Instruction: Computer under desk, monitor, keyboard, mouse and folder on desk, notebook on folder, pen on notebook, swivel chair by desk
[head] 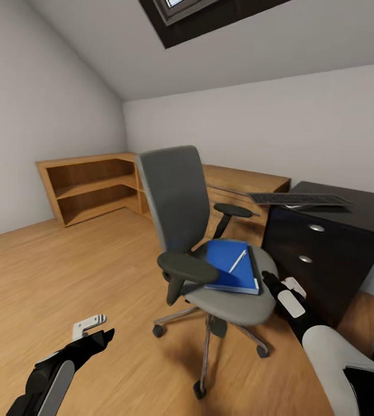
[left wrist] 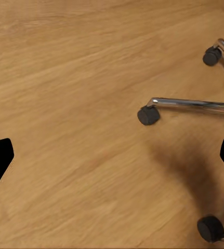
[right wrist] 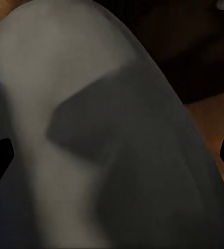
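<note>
The head view took in the whole corner of the room: the swivel chair [head: 210, 254] stood on the wooden floor [head: 65, 289] just beside the desk [head: 348, 231], its grey seat carrying the folder [head: 230, 267] with the pen [head: 237, 261] lying across the blue cover, and a dark edge of the notebook [head: 255, 263] showing along the folder's far side. The keyboard [head: 299, 199] lay on the desk's black top, above the drawer unit with its round knobs. A low wooden shelf unit [head: 94, 185] ran along the back wall. The left wrist view gave what the head view could not: a close look down at the chair's chrome legs and black casters [left wrist: 148, 115] on bare floorboards, with the left gripper [head: 94, 329] spread wide and holding nothing, well apart from the chair and the folder. The right wrist view was pressed close to the grey padded seat [right wrist: 106, 135], blurred, with dark desk behind it. There the right gripper [head: 282, 289] sat at the seat's edge just beside the folder, fingertips at the frame's sides, open and empty
</note>
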